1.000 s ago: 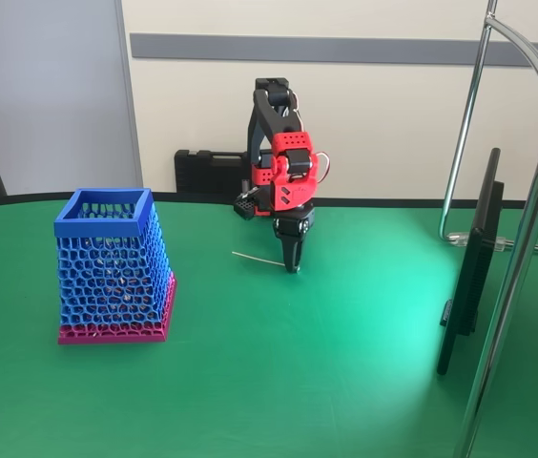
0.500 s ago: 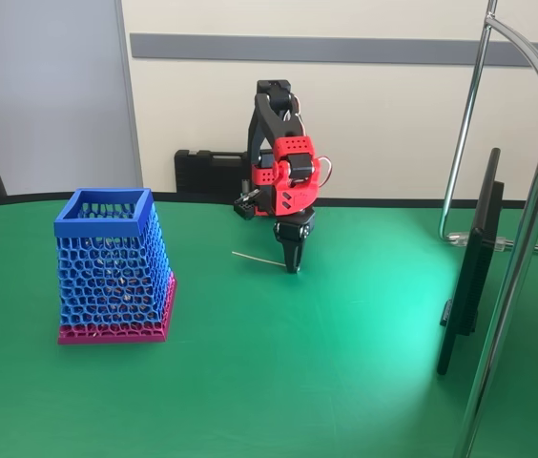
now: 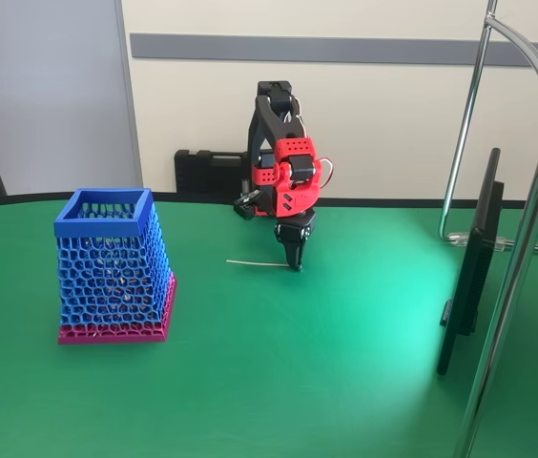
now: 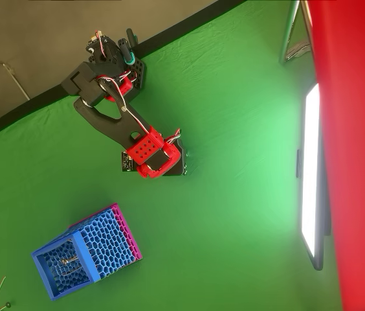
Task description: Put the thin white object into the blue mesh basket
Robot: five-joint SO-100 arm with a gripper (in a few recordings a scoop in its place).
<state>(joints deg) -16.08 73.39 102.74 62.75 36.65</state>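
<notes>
Hand down at the table, closed on one end of the stick, basket off to the left

Fixed view: the hand (image 3: 295,260) points straight down from the red-and-black arm (image 3: 283,162), fingers pinched together on the right end of the stick (image 3: 258,262). Stick runs about level, out to the left toward the basket (image 3: 112,265); cannot tell whether its free end touches the green table (image 3: 279,372) or sits just above it. Basket stands upright, well apart from the hand, left of it and a little nearer the camera; blue rim on top, magenta base on the table. Overhead view: arm (image 4: 114,113) reaches out from the table's edge, its red wrist covers the hand; basket (image 4: 85,253) lies well apart from the wrist, some small items visible inside through its open top
</notes>
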